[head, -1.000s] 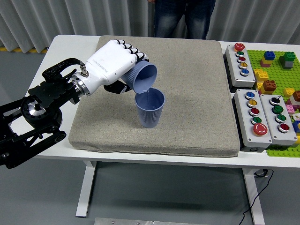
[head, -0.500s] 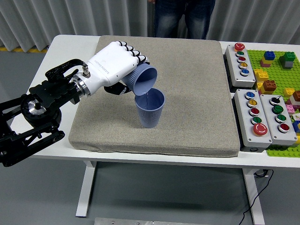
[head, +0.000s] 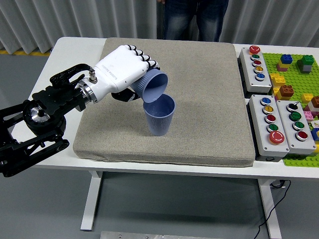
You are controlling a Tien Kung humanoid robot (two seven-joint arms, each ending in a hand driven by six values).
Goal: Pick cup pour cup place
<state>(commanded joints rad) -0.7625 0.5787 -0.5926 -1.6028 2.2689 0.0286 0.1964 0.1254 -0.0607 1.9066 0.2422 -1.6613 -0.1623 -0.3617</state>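
My left hand (head: pixel 130 70), white with black fingertips, is shut on a blue ribbed cup (head: pixel 152 85). It holds the cup tipped steeply, mouth facing down and right, just above a second blue ribbed cup (head: pixel 159 115). That second cup stands upright on the grey foam mat (head: pixel 209 99) near its middle. The tipped cup's rim is close over the standing cup's left rim. My right hand is out of view.
Three grey button boxes (head: pixel 256 63) (head: pixel 282 125) sit on the white table (head: pixel 70 50) right of the mat. A green baseplate (head: pixel 299 74) with coloured bricks lies at the far right. A person (head: pixel 194 17) stands at the far side.
My left hand has hardly moved and holds the cup tipped as before. The standing cup has not moved.
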